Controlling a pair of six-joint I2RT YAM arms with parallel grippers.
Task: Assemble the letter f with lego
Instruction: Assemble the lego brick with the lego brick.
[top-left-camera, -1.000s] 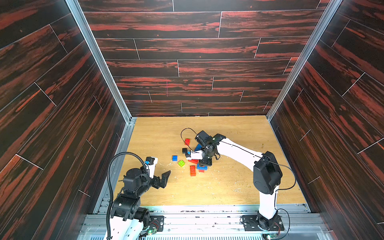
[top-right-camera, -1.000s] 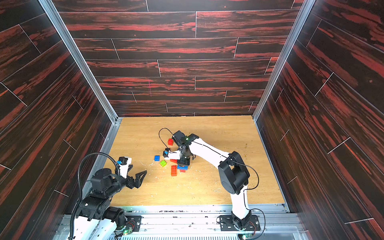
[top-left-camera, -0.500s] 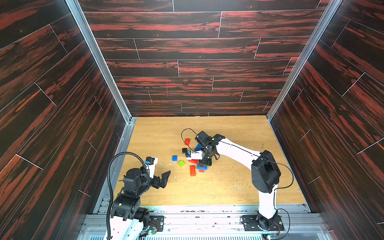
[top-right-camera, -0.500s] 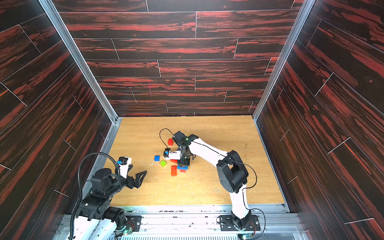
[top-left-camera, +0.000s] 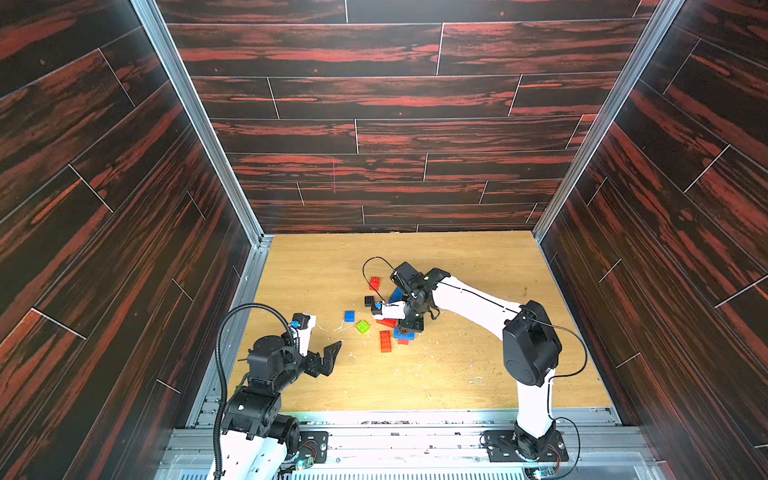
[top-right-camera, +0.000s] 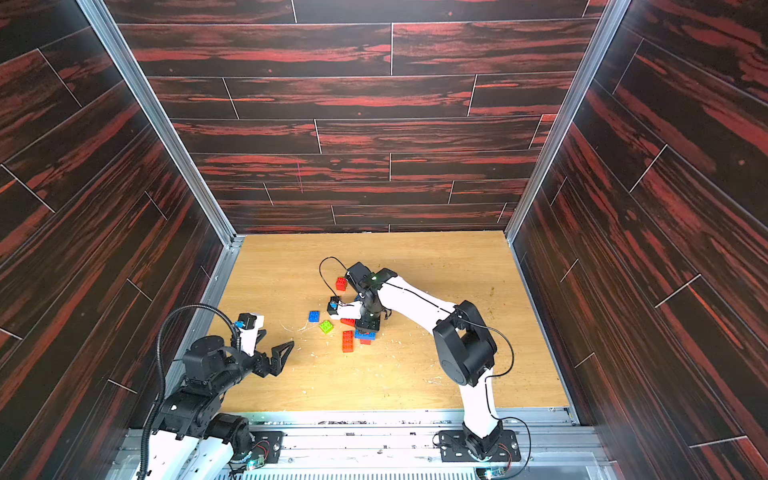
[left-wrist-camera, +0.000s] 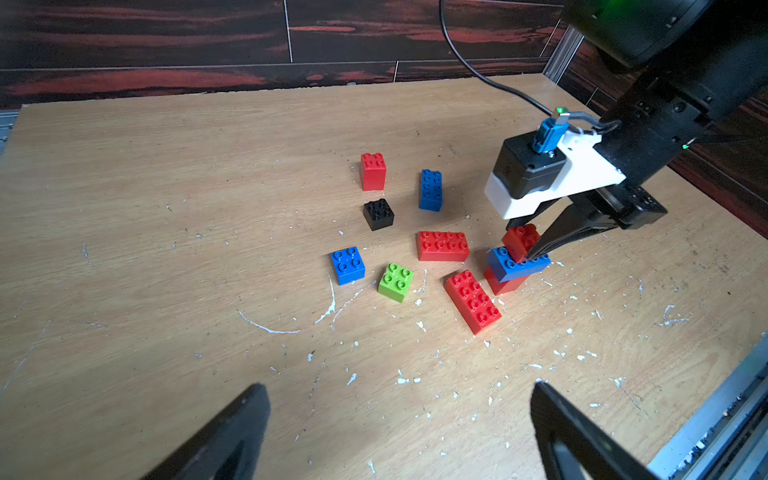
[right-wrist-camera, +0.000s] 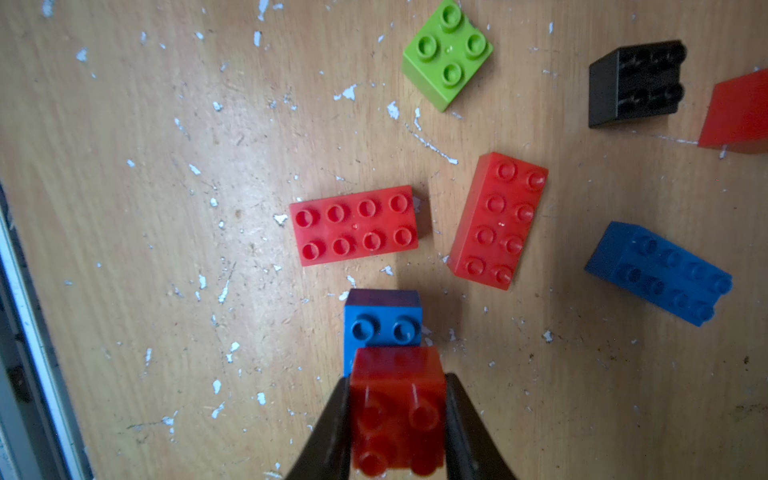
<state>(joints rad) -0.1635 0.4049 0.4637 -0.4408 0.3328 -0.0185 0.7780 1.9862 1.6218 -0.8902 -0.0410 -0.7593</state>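
Note:
My right gripper (right-wrist-camera: 397, 382) is shut on a small red lego brick (right-wrist-camera: 397, 407), one finger on each side. It holds that brick tilted against the top of a blue oblong brick (left-wrist-camera: 517, 264), which sits on another red brick (left-wrist-camera: 505, 284). Two red oblong bricks (right-wrist-camera: 355, 224) (right-wrist-camera: 498, 220), a lime green one (right-wrist-camera: 448, 54), a black one (right-wrist-camera: 636, 83) and a blue oblong one (right-wrist-camera: 660, 272) lie loose close by. A blue square brick (left-wrist-camera: 348, 265) and a small red brick (left-wrist-camera: 372, 170) lie further out. My left gripper (left-wrist-camera: 399, 386) hovers open and empty at the near left.
The wooden table (top-left-camera: 457, 374) is scuffed with white flecks. Dark panel walls close it in on three sides, and a metal rail (top-left-camera: 415, 415) runs along the front. A black cable (left-wrist-camera: 478, 70) loops over the table behind the right wrist.

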